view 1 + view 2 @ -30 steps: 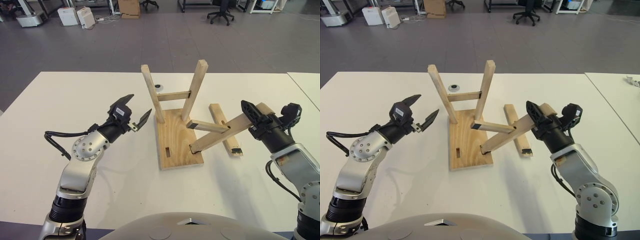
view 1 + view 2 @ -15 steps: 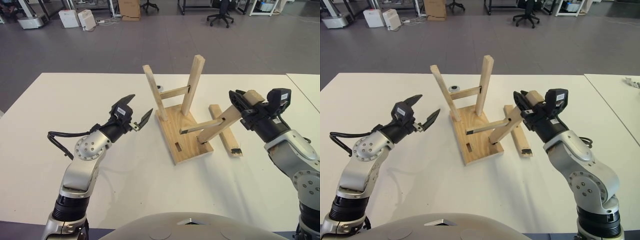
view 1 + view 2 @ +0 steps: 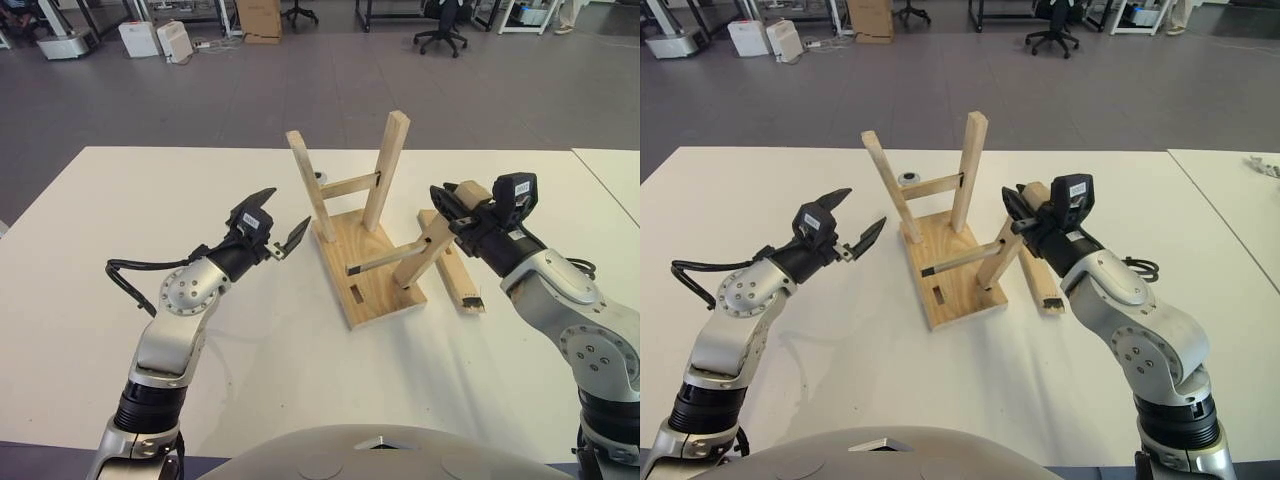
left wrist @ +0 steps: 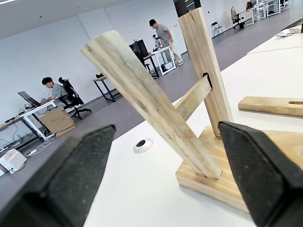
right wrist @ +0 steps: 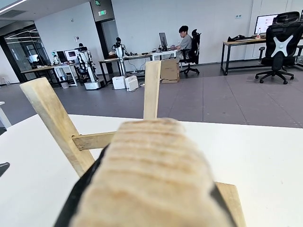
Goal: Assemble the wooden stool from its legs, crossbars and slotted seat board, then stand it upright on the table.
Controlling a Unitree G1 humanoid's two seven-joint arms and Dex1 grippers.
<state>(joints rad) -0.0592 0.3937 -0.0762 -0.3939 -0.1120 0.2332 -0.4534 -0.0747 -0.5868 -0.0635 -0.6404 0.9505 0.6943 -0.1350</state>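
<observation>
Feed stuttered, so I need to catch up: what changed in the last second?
The right gripper, shut on the held leg, swung left and tipped it steeper on the seat board, whose near end twisted right. The left gripper stays open beside it; the loose leg stays flat.

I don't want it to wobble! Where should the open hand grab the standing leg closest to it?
Probably the standing leg at mid-height, just below the crossbar, coming from the robot's left. It stands clear of the table with flat faces to pinch, and the open left hand faces it.
</observation>
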